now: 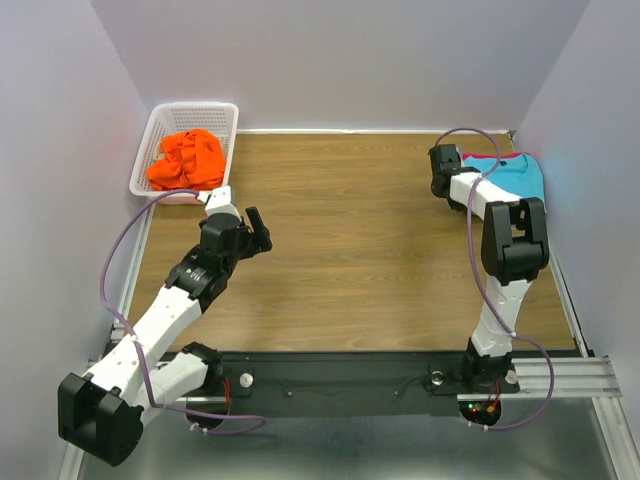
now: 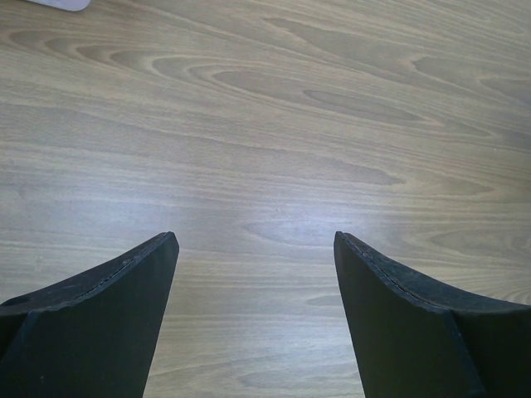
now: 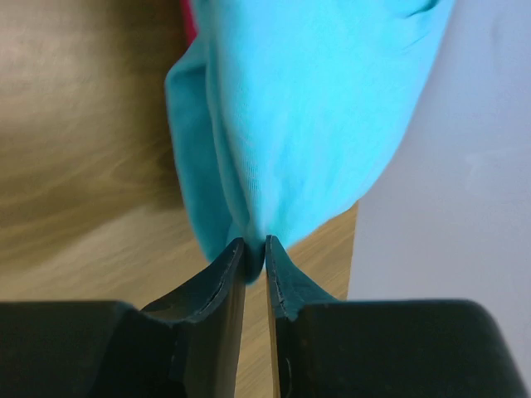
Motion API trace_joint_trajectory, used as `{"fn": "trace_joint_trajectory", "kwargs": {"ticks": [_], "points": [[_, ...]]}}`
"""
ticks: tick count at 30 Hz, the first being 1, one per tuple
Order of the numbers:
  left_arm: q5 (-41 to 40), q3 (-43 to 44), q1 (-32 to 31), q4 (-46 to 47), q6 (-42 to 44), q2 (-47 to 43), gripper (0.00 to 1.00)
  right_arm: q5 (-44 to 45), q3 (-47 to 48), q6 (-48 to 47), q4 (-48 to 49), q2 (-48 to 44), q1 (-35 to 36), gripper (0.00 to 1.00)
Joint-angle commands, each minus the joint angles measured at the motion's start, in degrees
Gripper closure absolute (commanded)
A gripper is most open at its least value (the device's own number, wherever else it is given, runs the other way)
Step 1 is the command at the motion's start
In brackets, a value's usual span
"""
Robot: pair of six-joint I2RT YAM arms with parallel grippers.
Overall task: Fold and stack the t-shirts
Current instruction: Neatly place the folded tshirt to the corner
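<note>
Two grippers show opposite states. The right gripper (image 3: 253, 244) has its fingers drawn nearly together, with only a thin slit between the tips, and they pinch a bunched fold at the edge of the turquoise t-shirt (image 3: 307, 116). The cloth fans out from the pinch point away from the wrist camera. In the top view this shirt (image 1: 520, 176) lies at the far right of the wooden table (image 1: 370, 240), close against the right wall, with the right arm reaching over its near-left side. A sliver of the pink t-shirt (image 1: 500, 157) peeks out along the turquoise one's far edge, and the right wrist view shows the same pink (image 3: 188, 16) at the cloth's upper left. How it lies underneath cannot be told.

The left gripper (image 2: 255, 240) stands wide apart and holds nothing. Its two dark fingers (image 2: 108, 307) frame only bare wood grain. From above it sits at the left side of the table, just near of the white basket (image 1: 200, 108) in the far left corner. The orange t-shirt (image 1: 186, 160) lies crumpled inside that basket, well apart from the other two shirts.
</note>
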Motion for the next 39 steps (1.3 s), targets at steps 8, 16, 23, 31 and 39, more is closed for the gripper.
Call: {"fn": "trace_joint_trajectory", "kwargs": {"ticks": [8,16,23,31,39], "points": [[-0.26,-0.73,0.14,-0.06,0.12,-2.26,0.12,-15.20,4.97,3.59,-6.53,-3.15,0.88,0.41],[-1.22,0.06,0.14,-1.11,1.08,-2.35,0.12,-16.97,17.63,8.43,-3.72,-1.14,-1.75,0.51],[-2.10,-0.38,0.23,-1.73,1.70,-2.79,0.12,-18.11,26.86,10.98,-2.66,6.94,-4.74,0.73],[-2.10,-0.38,0.14,-1.81,2.23,-1.91,0.12,-20.39,34.15,14.66,-0.64,18.44,-6.24,0.77],[-2.63,-0.02,0.14,-1.99,2.84,-1.12,0.12,-28.04,43.64,19.33,-0.73,25.67,-6.24,0.78]]}}
